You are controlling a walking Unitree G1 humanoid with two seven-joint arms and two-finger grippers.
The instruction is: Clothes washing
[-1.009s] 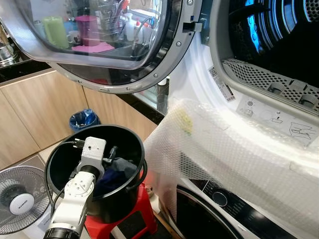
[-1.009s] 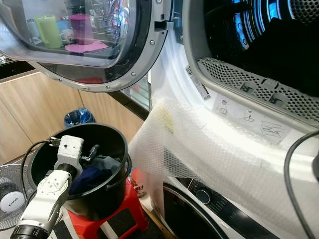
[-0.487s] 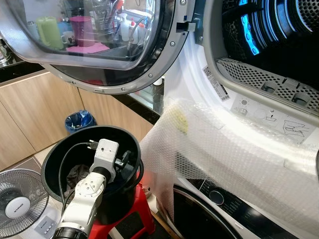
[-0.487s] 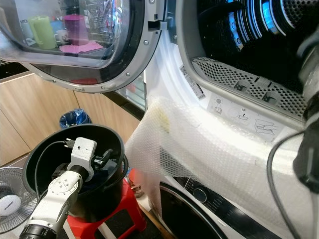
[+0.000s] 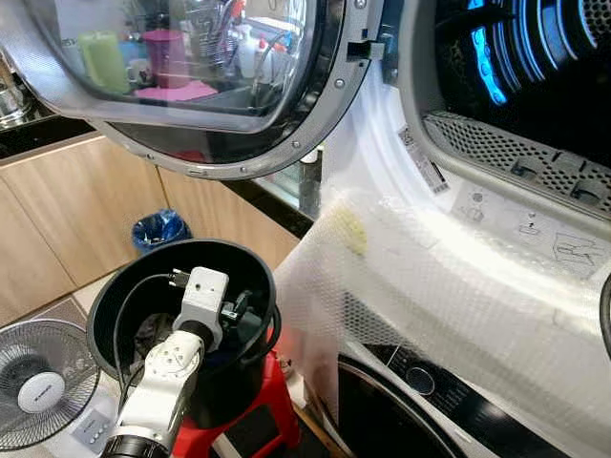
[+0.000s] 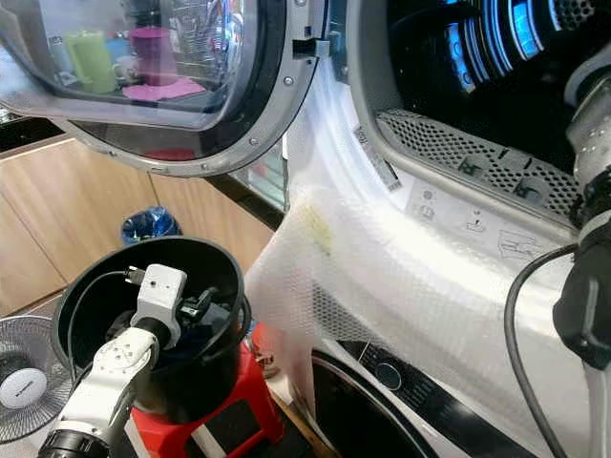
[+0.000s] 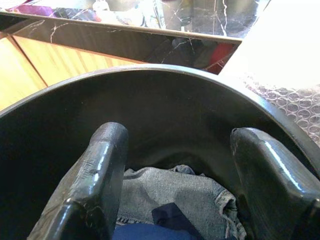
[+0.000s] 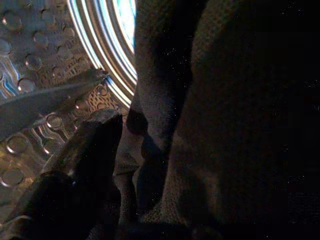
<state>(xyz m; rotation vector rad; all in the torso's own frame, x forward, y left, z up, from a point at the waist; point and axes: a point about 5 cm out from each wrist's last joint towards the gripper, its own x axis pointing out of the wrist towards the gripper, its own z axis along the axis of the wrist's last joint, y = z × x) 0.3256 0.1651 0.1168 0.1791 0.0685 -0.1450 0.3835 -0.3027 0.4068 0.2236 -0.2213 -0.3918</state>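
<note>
Black bucket around the left gripper, fingers spread wide with nothing between them. Just beyond the fingertips, low in the bucket: grey denim with a dark blue garment lying over its near edge, both untouched. Under the bucket, a red stool. Beside it on the left, a white fan; further back, a blue bin against wooden cabinets topped by a dark marble counter.

Right of the bucket, bubble wrap draped over the front of the stacked machines, touching or nearly touching the bucket rim; cannot tell which. Below the wrap, the lower machine's dial and dark door. Above, the upper machine's round glass door swung wide over the bucket, with counter clutter visible through or mirrored in the glass.

Furthest off, the right gripper inside the upper drum, one finger against dark cloth that covers the other side; whether clamped on it or apart, cannot tell. Right arm reaching in at the drum opening, lit blue within.
</note>
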